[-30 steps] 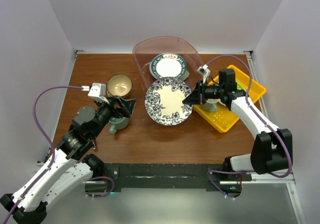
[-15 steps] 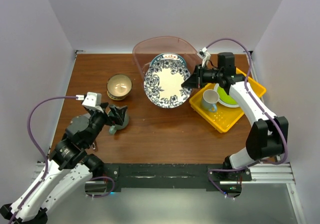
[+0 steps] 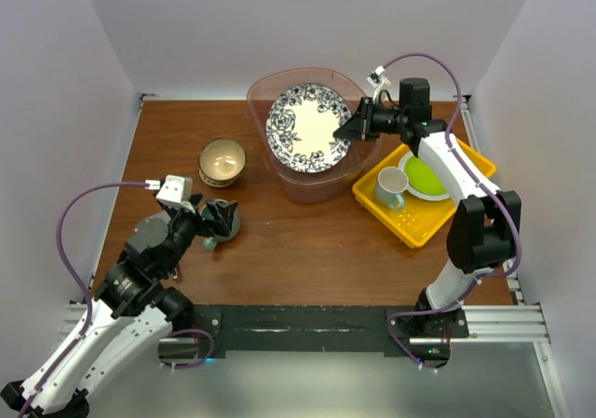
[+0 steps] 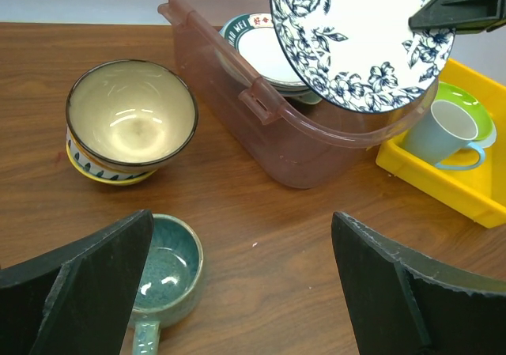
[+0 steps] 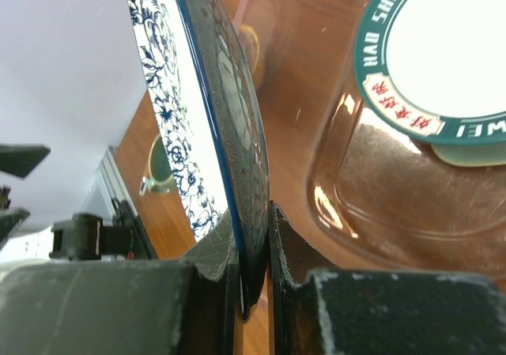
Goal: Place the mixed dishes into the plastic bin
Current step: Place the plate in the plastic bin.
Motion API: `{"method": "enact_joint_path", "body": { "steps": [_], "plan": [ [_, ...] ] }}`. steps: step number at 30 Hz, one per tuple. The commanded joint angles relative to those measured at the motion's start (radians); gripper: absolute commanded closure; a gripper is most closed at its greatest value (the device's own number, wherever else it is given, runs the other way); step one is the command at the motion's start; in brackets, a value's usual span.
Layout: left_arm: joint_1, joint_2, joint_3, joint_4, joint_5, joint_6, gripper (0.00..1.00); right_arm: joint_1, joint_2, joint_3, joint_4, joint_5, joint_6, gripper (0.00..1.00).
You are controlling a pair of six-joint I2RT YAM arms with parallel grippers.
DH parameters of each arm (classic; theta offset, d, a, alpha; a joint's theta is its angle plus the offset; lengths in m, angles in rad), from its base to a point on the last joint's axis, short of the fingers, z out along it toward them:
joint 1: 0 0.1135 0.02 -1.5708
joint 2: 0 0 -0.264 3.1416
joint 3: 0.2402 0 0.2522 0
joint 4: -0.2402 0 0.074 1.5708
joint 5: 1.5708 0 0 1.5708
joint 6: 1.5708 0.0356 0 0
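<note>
Top external: right gripper (image 3: pixel 347 129) pinches blue floral plate (image 3: pixel 307 128), tilted above plastic bin (image 3: pixel 317 191); a slip could crack dark-rimmed plate (image 5: pixel 443 47) inside. Left gripper (image 4: pixel 241 224) agape, empty.

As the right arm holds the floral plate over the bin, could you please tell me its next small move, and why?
Probably lower the blue floral plate into the plastic bin before opening: the right gripper pinches its rim, tilted above the dark-rimmed plate inside, so releasing now could drop it hard.

Blue floral plate (image 3: pixel 307 128) tilted over pinkish bin (image 3: pixel 312 191), dark-rimmed plate (image 4: pixel 253 47) inside; tan bowl (image 3: pixel 223 160), teal mug (image 4: pixel 166 268) outside.
</note>
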Motion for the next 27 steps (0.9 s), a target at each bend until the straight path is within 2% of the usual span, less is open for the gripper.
{"method": "enact_joint_path", "body": {
  "steps": [1,27],
  "plan": [
    [-0.004,-0.001,-0.006,0.041,-0.004,0.027,0.00,-0.003,-0.003,0.109,0.167,-0.020,0.098,1.00],
    [-0.003,-0.016,-0.010,0.046,-0.021,0.032,0.00,0.022,0.225,0.254,0.222,0.172,0.164,1.00]
  ]
}}
